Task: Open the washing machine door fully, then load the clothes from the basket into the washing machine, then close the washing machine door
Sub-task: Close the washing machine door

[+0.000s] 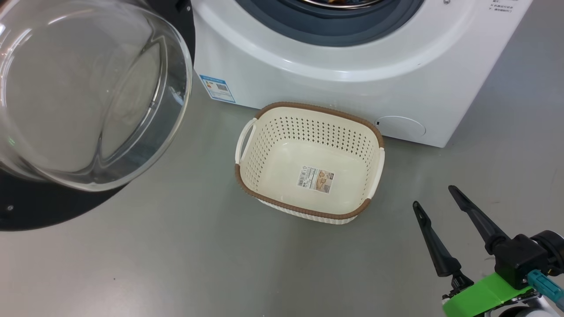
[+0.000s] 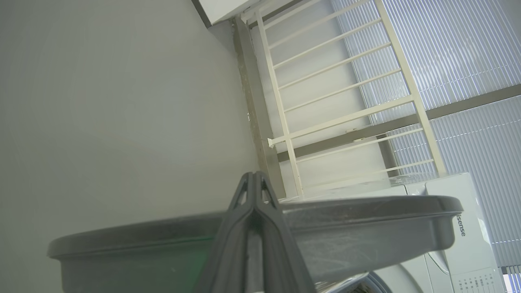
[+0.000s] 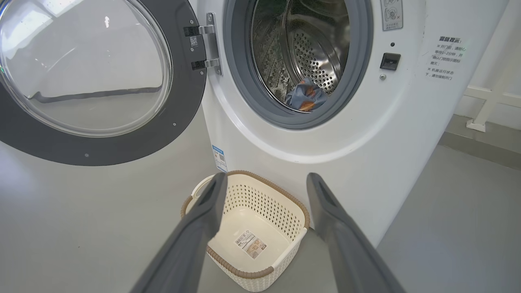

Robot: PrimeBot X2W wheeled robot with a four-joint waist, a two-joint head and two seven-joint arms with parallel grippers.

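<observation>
**Closing the door is the step left**

Judging by how things lie, loading is done. The washing machine [image 1: 352,66] stands with its mouth uncovered, and the door [image 1: 88,88] is swung wide out to the robot's left on the hinge [image 3: 209,44] at the left of the opening. The door is round, so it has no long axis. Its glass bowl bulges toward the robot and its black rim faces the room rather than the machine.

The basket [image 1: 317,109] sits on the floor just in front of the machine, open side up and bare but for its paper label. Its long side runs roughly along the machine's front, with a handle at each end. The clothes [image 3: 305,95] lie low in the steel drum [image 3: 309,49], a small blue and orange bundle behind the grey seal.

The left pincer [image 2: 254,179] is pressed shut with nothing between its fingers. It lies close to the door's grey edge, though contact cannot be told. The right pincer [image 1: 434,197] is spread wide and empty, hanging above the floor to the right of the basket.

The next move likely calls for a push on the door's outer side, sweeping it round the hinge until the latch catches, with the fabric kept clear of the seal.
</observation>
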